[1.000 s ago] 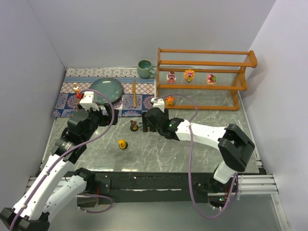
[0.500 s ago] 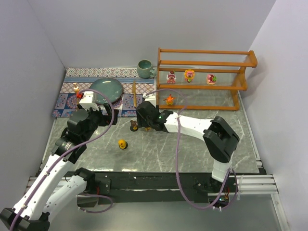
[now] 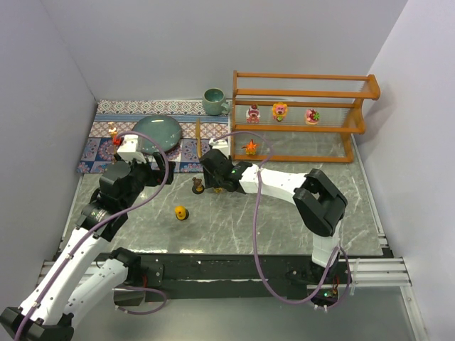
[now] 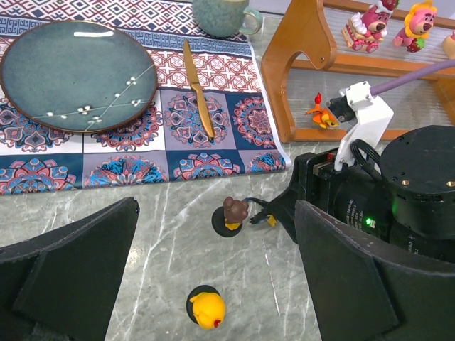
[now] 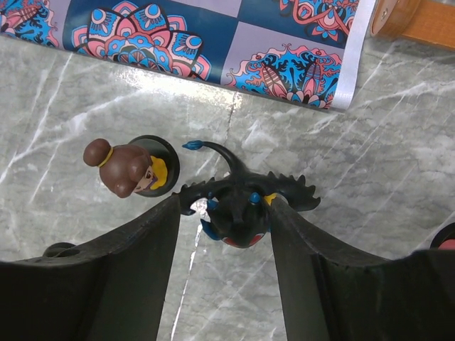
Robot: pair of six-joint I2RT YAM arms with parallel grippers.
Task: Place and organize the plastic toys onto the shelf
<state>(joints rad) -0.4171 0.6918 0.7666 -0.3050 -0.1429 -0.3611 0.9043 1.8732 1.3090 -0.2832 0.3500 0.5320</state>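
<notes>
Grey marbled table point(image 3: 213, 227) — pale walls point(image 3: 178, 42), perhaps lilac — bears mat point(image 3: 142, 106), wooden shelf point(image 3: 306, 75).

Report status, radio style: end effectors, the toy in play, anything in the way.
Left end effector open, empty. Right end effector straddling dark spiky toy, grip unconfirmed. Brown-headed figure close alongside.

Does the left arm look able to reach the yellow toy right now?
Probably yes: the yellow toy stands alone on the marble just ahead of the open left hand. The right hand is farther off, around the dark winged toy.
</notes>
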